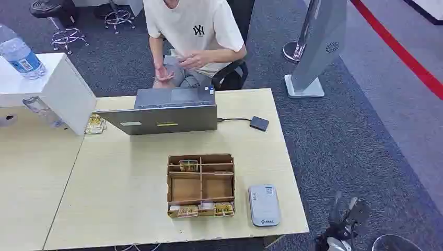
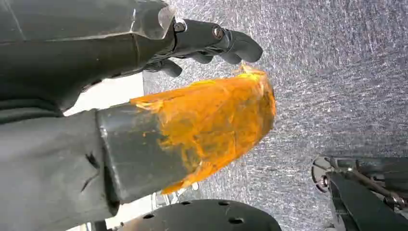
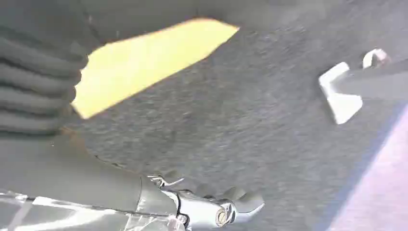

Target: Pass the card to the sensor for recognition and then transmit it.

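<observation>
Cards [image 1: 188, 166] stand in the far compartment of a brown cardboard organizer [image 1: 200, 184] on the desk [image 1: 120, 183], with more cards along its near edge. A grey sensor [image 1: 263, 205] lies just beside the organizer. The right hand [image 1: 342, 222] hangs beside the desk, fingers apart, holding nothing. The left hand [image 2: 202, 91] hangs over carpet, fingers loosely curled, empty.

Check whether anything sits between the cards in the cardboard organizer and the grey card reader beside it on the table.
Nothing visible does. The cardboard organizer holds cards in its far and near slots, and the grey card reader lies right of it with bare table between. The right hand hangs off the table's near right corner.
</observation>
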Controlling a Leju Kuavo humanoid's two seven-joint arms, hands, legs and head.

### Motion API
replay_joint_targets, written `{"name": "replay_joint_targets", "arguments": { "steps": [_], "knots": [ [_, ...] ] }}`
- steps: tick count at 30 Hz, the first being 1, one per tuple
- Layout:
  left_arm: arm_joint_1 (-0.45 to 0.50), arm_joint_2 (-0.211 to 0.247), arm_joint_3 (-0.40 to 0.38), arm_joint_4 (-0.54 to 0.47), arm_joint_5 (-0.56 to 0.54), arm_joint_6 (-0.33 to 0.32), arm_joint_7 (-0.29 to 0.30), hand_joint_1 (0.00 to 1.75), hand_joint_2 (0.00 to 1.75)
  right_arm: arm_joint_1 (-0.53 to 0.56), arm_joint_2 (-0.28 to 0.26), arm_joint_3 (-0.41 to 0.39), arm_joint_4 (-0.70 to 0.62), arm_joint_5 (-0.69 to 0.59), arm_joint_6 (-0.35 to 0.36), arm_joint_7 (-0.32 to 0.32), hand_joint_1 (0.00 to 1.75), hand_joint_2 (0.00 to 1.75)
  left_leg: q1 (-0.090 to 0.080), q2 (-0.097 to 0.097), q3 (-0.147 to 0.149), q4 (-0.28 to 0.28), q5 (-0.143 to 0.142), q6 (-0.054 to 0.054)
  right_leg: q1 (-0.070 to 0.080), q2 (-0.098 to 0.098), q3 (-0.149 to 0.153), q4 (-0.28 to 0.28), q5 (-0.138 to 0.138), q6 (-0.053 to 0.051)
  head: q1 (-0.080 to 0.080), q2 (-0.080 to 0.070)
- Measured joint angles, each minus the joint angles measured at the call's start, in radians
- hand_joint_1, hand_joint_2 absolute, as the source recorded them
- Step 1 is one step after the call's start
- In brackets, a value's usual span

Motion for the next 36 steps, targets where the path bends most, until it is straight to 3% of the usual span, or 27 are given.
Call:
{"name": "replay_joint_targets", "arguments": {
  "steps": [3, 11, 20, 28, 36],
  "knots": [
    [0.0, -0.001, 0.007, 0.0, -0.005, 0.002, 0.0, 0.0, 0.0, 0.03, 0.045, 0.047, -0.132, 0.041, -0.026, 0.01, 0.0, 1.75, 0.0, 0.0, 0.0, 0.0, 0.0, 0.0, 0.0, 0.0, 0.0, 0.0, 0.0, 0.0, 0.0, 0.0],
    [0.003, -0.004, 0.029, 0.0, -0.019, 0.006, -0.001, 0.0, 0.0, 0.145, 0.151, 0.269, -0.535, 0.17, -0.11, 0.044, 0.0, 1.75, 0.0, 0.0, 0.0, 0.0, 0.0, 0.0, 0.0, 0.0, 0.0, 0.0, 0.0, 0.0, 0.0, 0.0],
    [0.005, -0.005, 0.049, 0.0, -0.035, 0.014, -0.004, 0.0, 0.0, 0.26, 0.172, 0.57, -0.845, 0.42, -0.222, 0.055, 0.0, 1.75, 0.0, 0.0, 0.0, 0.0, 0.0, 0.0, 0.0, 0.0, 0.0, 0.0, 0.0, 0.0, 0.0, 0.0],
    [0.005, -0.004, 0.053, 0.0, -0.062, 0.013, -0.004, 0.0, 0.0, 0.279, 0.171, 0.757, -0.96, 0.781, -0.23, 0.036, 0.0, 1.75, 0.0, 0.0, 0.0, 0.0, 0.0, -0.001, 0.0, 0.0, 0.0, 0.0, 0.0, 0.0, 0.0, 0.0],
    [0.004, -0.001, 0.053, 0.0, -0.098, -0.005, 0.0, 0.0, 0.0, 0.267, 0.171, 0.798, -0.958, 1.105, -0.231, 0.0, 0.0, 1.75, 0.0, 0.0, 0.0, 0.0, 0.0, -0.001, 0.0, 0.0, 0.0, 0.0, 0.0, 0.0, 0.0, 0.0]
  ]
}}
